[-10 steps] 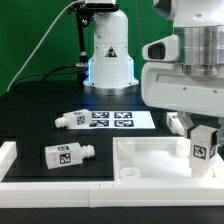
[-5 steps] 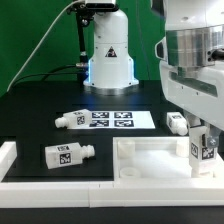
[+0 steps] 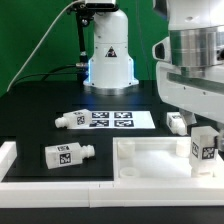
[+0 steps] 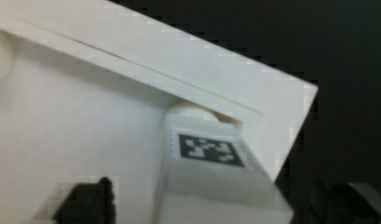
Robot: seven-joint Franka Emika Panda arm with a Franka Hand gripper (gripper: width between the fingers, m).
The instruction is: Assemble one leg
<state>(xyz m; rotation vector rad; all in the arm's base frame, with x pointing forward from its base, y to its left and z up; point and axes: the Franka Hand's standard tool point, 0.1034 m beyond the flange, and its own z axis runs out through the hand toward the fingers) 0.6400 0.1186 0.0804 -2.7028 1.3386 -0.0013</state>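
One leg (image 3: 204,147), a stubby white peg with a square tag, stands upright in the corner of the white tray-like panel (image 3: 150,160) nearest the exterior view's right. My gripper (image 3: 203,127) hangs right above it. In the wrist view the leg (image 4: 210,150) sits in the panel corner (image 4: 98,90). It lies between my two dark fingers (image 4: 94,200), with a gap on each side, so the gripper (image 4: 222,205) is open around it. Three more legs lie on the table: one (image 3: 177,122) to the exterior view's right of the marker board, one (image 3: 70,119) to its left, one (image 3: 67,154) at the front.
The marker board (image 3: 110,119) lies flat in the middle of the black table. A white robot base (image 3: 109,55) stands behind it. A white rail (image 3: 60,185) runs along the table's front edge. A green backdrop fills the rear.
My gripper's body has turned a little, almost in place, over the last second. The upright leg has stayed in the panel corner. The other legs have not moved.
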